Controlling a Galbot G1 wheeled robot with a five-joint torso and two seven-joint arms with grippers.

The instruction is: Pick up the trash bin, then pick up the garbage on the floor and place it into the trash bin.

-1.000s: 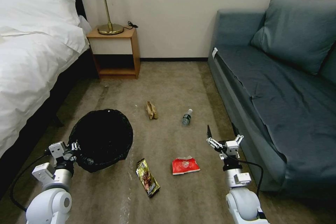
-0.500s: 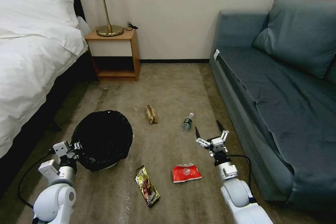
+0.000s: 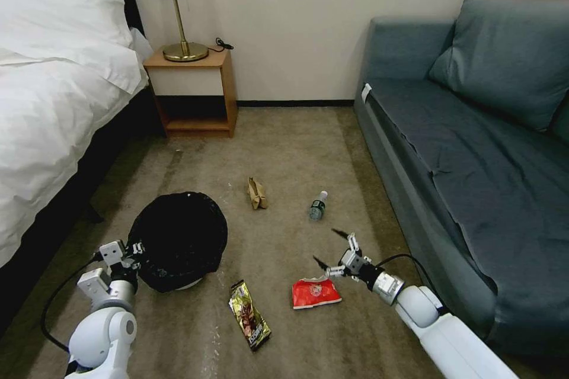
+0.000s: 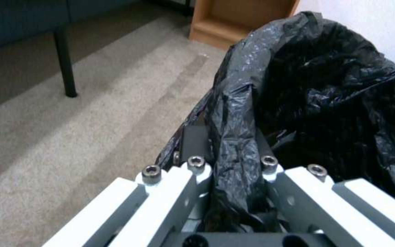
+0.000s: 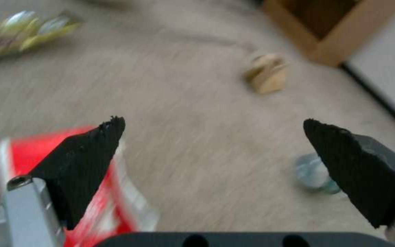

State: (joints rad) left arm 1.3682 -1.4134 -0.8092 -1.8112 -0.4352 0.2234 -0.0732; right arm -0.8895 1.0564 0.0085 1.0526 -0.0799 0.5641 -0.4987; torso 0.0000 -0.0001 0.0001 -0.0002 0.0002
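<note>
- We find the trash bin (image 3: 178, 240) on the carpet (image 3: 284, 148) beside the bed (image 3: 47, 100), its black bag lining (image 4: 325, 89) draped over the rim.
- The left gripper (image 3: 135, 249) sits at the bin's near rim; in the left wrist view its jaws are closed on a fold of the bag and rim between them.
- The right gripper (image 3: 332, 247) hangs low over the carpet just above and beside the red snack packet (image 3: 315, 293), jaws wide apart and holding nothing.
- In the right wrist view we note the packet under one of the dark fingertips (image 5: 87, 154), with bare carpet between the two tips.
- The gold-and-dark wrapper (image 3: 249, 315) lies flat on the carpet, near the packet and just in front of the bin, touching neither.
- The crumpled tan paper bag (image 3: 256, 193) lies farther out, toward the nightstand (image 3: 192, 92).
- The small clear bottle (image 3: 317, 205) lies on its side between the paper bag and the sofa (image 3: 474, 148), apart from both.
- All four litter items rest on the floor outside the bin.
</note>
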